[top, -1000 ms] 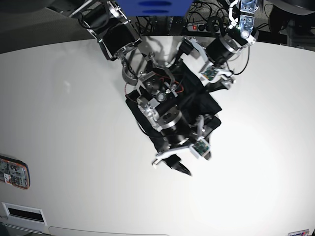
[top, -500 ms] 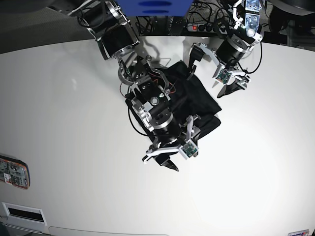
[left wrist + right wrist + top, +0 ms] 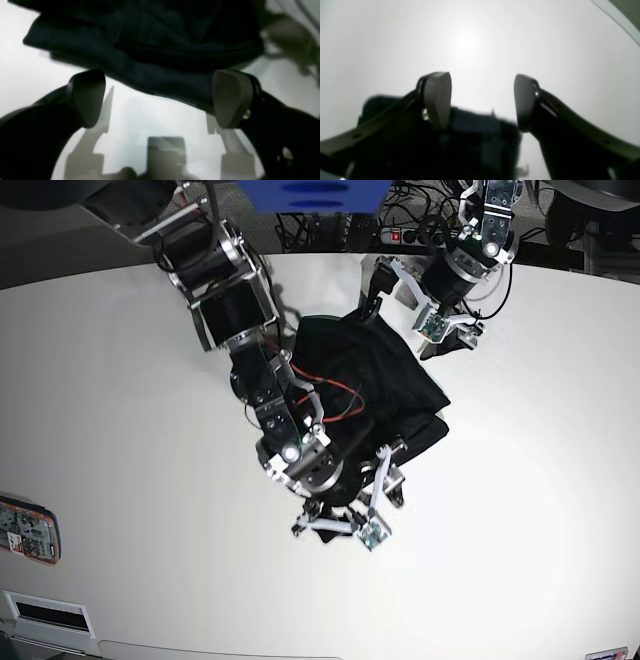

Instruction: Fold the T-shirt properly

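The black T-shirt (image 3: 385, 375) lies bunched in a compact folded bundle on the white table (image 3: 130, 380), toward the back middle. My left gripper (image 3: 415, 310) hovers at the bundle's far right edge. In the left wrist view its fingers (image 3: 87, 97) stand wide open, with the T-shirt (image 3: 150, 45) just beyond the tips and nothing between them. My right gripper (image 3: 345, 515) hangs at the bundle's near edge. In the right wrist view the right gripper (image 3: 481, 100) is open over bare table, the dark T-shirt (image 3: 470, 142) below and behind its fingers.
A phone-like device (image 3: 28, 532) lies at the table's left edge, and a white box (image 3: 45, 612) sits at the front left corner. A power strip and cables (image 3: 400, 232) run along the back, beside a blue panel (image 3: 310, 192).
The right arm has swung down and toward the front left, uncovering more of the shirt. The left gripper drew off to the right, then came back to the shirt's far edge. Both stayed open.
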Available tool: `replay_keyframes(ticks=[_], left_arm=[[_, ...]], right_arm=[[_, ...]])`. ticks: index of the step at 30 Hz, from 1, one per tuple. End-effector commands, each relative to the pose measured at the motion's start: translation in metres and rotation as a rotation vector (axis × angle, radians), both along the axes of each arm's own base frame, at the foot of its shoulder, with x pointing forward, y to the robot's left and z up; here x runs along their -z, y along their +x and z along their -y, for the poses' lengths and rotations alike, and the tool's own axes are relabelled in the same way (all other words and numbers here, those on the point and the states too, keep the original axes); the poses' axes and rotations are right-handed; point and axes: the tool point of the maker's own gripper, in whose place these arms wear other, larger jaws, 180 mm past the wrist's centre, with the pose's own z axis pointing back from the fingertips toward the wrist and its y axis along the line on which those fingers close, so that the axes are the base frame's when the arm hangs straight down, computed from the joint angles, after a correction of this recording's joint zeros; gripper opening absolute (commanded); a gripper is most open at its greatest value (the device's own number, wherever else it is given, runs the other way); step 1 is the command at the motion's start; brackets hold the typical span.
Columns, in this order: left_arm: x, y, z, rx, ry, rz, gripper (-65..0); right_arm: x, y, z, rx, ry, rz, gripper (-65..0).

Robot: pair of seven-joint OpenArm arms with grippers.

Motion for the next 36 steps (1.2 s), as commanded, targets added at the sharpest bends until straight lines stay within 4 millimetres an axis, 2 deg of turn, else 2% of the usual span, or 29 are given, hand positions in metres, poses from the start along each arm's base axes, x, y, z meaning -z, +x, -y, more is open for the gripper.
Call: replay_keyframes(ticks=[1,3,6,7,12,15,17,18,21,25,28,30,34,36], left_arm=[[-0.011,0.007,0.004,0.005,-0.025,0.044,0.0],[-0.011,0.008,0.005,0.008,-0.025,0.043,0.0],[-0.015,0.017,0.006,0.010,-0.023,0.062,0.0],[-0.012,0.018,0.005,0.008,-0.020,0.058,0.0],[0.013,0.020,-0.002,-0.009,-0.015,0.004,0.0],[0.021,0.019,-0.007,-0.020,-0.009,-0.017,0.0],[0.017,0.029,-0.008,-0.019,-0.004,0.004,0.0],[0.015,0.034,-0.010,-0.019,0.001,0.013,0.0],[0.014,0.049,-0.022,-0.047,0.017,0.032,0.0],[0.028,0.073,-0.031,-0.020,0.120,0.038,0.0],[0.034,0.087,-0.034,0.000,0.175,0.042,0.0],[0.028,0.102,-0.031,-0.003,0.171,0.066,0.0],[0.013,0.129,-0.024,-0.009,0.173,0.122,0.0],[0.011,0.140,-0.024,-0.004,0.188,0.132,0.0]], right_arm=[[-0.019,0.013,0.002,0.006,0.015,0.053,-27.3],[-0.009,0.014,0.005,0.009,-0.005,0.030,-27.3],[0.023,0.010,0.008,0.004,-0.039,-0.046,-27.3],[0.031,0.007,0.007,-0.010,-0.050,-0.066,-27.3],[0.047,0.002,0.012,-0.020,-0.076,-0.100,-27.3],[0.057,0.006,0.040,0.004,-0.129,-0.099,-27.3],[0.061,0.008,0.052,0.015,-0.152,-0.099,-27.3],[0.063,0.010,0.065,0.025,-0.174,-0.095,-27.3],[0.063,0.014,0.086,0.043,-0.207,-0.080,-27.3],[0.090,-0.011,0.102,0.048,-0.236,-0.134,-27.3],[0.093,-0.023,0.102,0.046,-0.224,-0.137,-27.3],[0.099,-0.034,0.114,0.048,-0.243,-0.144,-27.3],[0.103,-0.051,0.122,0.044,-0.253,-0.145,-27.3],[0.108,-0.058,0.125,0.043,-0.259,-0.157,-27.3]])
